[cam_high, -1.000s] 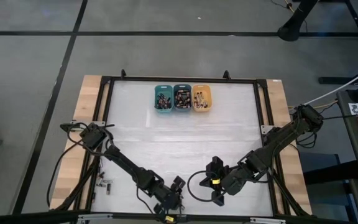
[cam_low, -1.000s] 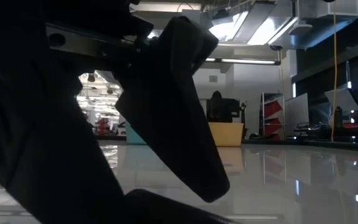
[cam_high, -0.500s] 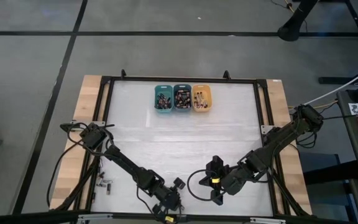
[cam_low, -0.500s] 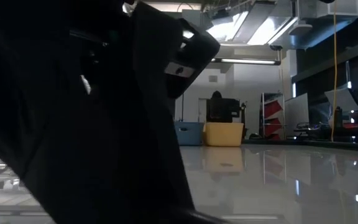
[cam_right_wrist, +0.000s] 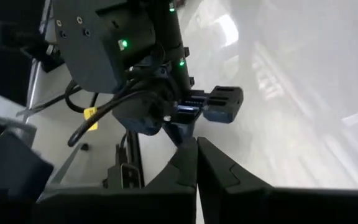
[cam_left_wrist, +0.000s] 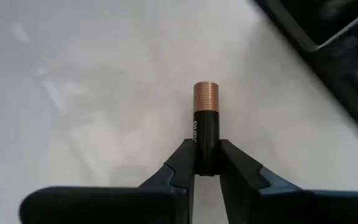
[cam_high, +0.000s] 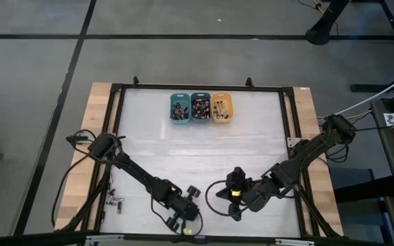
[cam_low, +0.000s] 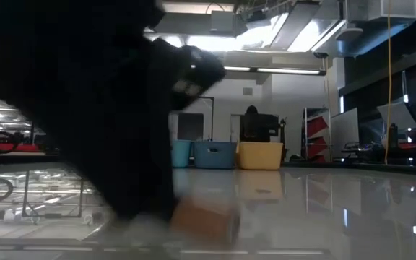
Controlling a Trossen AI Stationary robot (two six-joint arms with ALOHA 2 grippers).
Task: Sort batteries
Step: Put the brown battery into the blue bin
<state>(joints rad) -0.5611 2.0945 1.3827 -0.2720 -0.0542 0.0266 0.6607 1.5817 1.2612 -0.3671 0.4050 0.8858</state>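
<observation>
My left gripper (cam_left_wrist: 205, 177) (cam_high: 185, 220) hovers near the table's front edge, left of centre, shut on one of the batteries (cam_left_wrist: 205, 127), a black cell with a coppery end. In the low view that battery (cam_low: 204, 217) is a coppery blur low over the table. My right gripper (cam_right_wrist: 196, 163) (cam_high: 231, 205) hangs shut and holds nothing, just right of the left one and higher. Teal (cam_high: 179, 107), blue (cam_high: 200, 106) and orange (cam_high: 221, 107) bins of batteries stand in a row at the far edge. My left gripper pinches the battery's black end (cam_left_wrist: 204, 163) between its two fingertips (cam_left_wrist: 184, 167). The battery lies along the fingers and sticks out past them, coppery end (cam_left_wrist: 206, 94) foremost. The fingers slant down from the near left. I cannot tell whether the battery is clear of the table.
A few loose batteries (cam_high: 115, 202) lie just inside the black frame (cam_high: 115, 109) at the table's left side. The white table top (cam_high: 204, 154) between the bins and the grippers is bare. The two grippers are close together near the front edge.
My left gripper has risen a little and moved slightly toward the table's far side, tipping its wrist. In the low view its dark bulk has drawn aside, so the three bins show behind it and the coppery battery appears below it.
</observation>
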